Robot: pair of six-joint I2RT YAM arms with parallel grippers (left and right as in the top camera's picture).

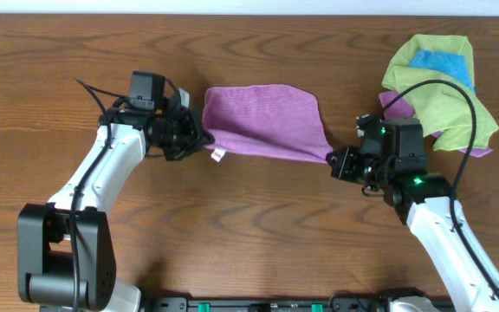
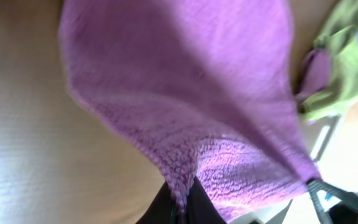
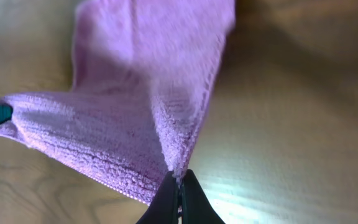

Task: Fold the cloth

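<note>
While both arms pinch its near corners, the purple cloth [image 1: 262, 121] spans the middle of the table [image 1: 258, 234]
The left gripper [image 1: 204, 140] and right gripper [image 1: 332, 160] are each clamped on a corner — the wrist views show fabric nipped right at the fingertips. It looks light, soft and limp, likely to sag wherever unsupported, so corners and hems are the sensible holds. Its long axis runs left to right between the arms, its free edge pointing to the far side; a heap of other cloths [image 1: 444, 82] lies apart at far right
</note>
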